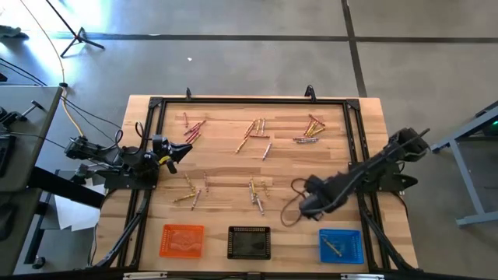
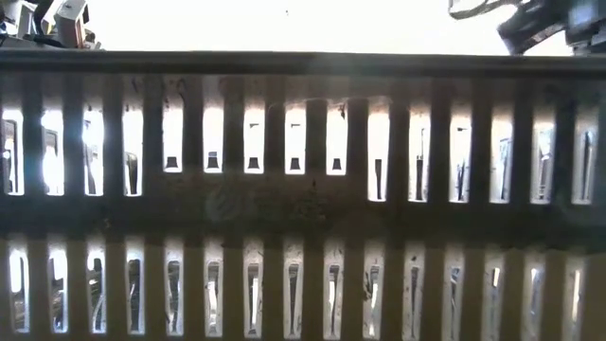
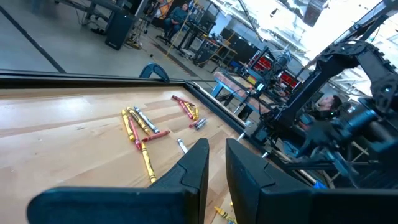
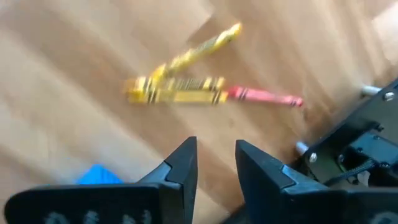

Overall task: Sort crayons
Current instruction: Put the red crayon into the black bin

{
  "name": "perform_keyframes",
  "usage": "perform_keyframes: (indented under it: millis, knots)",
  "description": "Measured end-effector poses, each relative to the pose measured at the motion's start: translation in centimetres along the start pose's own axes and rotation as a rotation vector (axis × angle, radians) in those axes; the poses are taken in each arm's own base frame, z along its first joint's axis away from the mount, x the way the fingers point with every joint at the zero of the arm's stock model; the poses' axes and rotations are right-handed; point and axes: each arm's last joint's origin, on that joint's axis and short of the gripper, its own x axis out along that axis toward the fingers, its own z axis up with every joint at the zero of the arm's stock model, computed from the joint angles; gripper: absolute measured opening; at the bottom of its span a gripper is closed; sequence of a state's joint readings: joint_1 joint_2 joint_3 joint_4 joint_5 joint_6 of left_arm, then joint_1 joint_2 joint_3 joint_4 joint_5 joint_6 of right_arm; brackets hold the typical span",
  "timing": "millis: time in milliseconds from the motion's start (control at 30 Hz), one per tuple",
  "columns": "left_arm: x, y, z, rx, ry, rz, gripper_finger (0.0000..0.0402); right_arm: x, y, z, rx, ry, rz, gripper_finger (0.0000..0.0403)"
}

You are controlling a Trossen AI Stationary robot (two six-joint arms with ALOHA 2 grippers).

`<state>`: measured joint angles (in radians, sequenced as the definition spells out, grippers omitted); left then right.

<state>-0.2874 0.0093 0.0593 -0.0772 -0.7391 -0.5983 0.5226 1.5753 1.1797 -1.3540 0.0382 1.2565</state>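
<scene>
Crayons lie flat on the wooden table in several loose clusters: three across the far half (image 1: 191, 128) (image 1: 255, 134) (image 1: 311, 128) and two nearer the middle (image 1: 193, 190) (image 1: 257, 193). My right gripper (image 1: 303, 204) (image 4: 216, 155) hangs open above the table, pointing down, right of the near-middle cluster, with nothing between its fingers. Below it lie yellow crayons (image 4: 180, 90) and a red one (image 4: 264, 96). My left gripper (image 1: 180, 152) (image 3: 216, 162) waits at the table's left, level and narrowly open, holding nothing; crayons (image 3: 140, 127) lie ahead of it.
Three square trays stand along the near edge: orange (image 1: 182, 239), black (image 1: 249, 242) and blue (image 1: 341, 245), the blue one with a crayon in it. A black frame (image 1: 249, 100) borders the work area. The black tray's slotted wall (image 2: 303, 189) fills the low view.
</scene>
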Motion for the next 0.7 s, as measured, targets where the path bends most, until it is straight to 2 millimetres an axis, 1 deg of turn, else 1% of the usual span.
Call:
perform_keyframes:
  millis: [133, 267, 467, 567, 633, 700]
  knots:
    - [0.0, 0.0, 0.0, 0.0, 0.0, 0.0, 0.0045, 0.0, -0.6, 1.4, 0.082, -0.055, -0.028, 0.0094]
    - [0.0, 0.0, 0.0, 0.0, 0.0, 0.0, 0.0045, 0.1, -1.0, 2.3, 0.235, -0.108, -0.046, 0.0094]
    - [0.0, 0.0, 0.0, 0.0, 0.0, 0.0, 0.0045, 0.2, -1.3, 2.5, 0.479, -0.194, -0.065, 0.0094]
    - [0.0, 0.0, 0.0, 0.0, 0.0, 0.0, 0.0045, 1.9, -1.7, 1.8, 0.646, -0.199, -0.103, 0.0094]
    - [0.0, 0.0, 0.0, 0.0, 0.0, 0.0, 0.0045, 3.3, -1.7, 1.4, 0.778, -0.161, -0.102, 0.0094]
    - [0.0, 0.0, 0.0, 0.0, 0.0, 0.0, 0.0045, 4.3, -1.7, 1.2, 0.904, -0.136, -0.087, 0.0094]
